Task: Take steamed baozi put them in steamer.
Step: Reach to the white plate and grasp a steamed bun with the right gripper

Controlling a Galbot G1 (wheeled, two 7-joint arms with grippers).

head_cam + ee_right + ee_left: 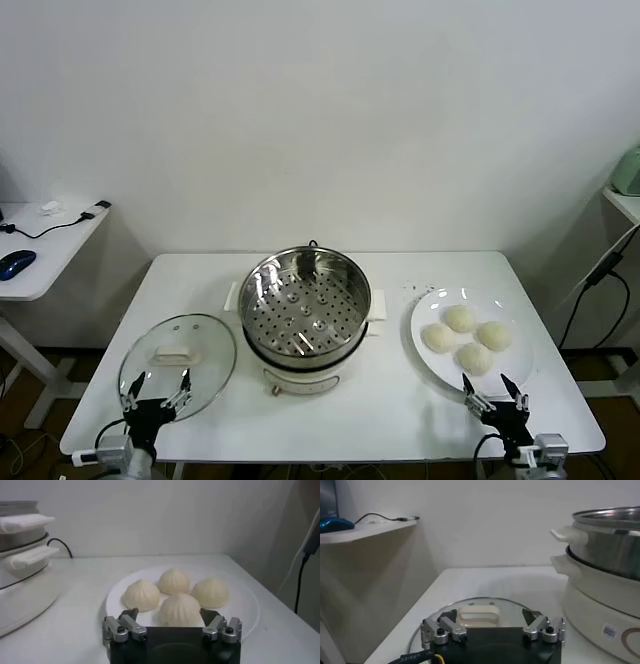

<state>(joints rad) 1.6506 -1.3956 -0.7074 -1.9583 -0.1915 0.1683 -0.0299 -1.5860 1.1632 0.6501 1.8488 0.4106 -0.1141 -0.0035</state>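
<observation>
My right gripper (497, 395) hung wide open at lower right, beside the plate (428, 350); I feared crushing the nearest steamed baozi (179, 608) or nudging its neighbours.

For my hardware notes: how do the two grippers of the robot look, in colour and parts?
Both the left gripper and the right gripper have a black body, silver metal finger links with black screws, and dark fingertips. A yellow and black cable shows at the left one.

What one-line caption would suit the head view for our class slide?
Open steamer at table centre, four baozi on a plate, glass lid opposite, left gripper and right gripper open at the near edge.
</observation>
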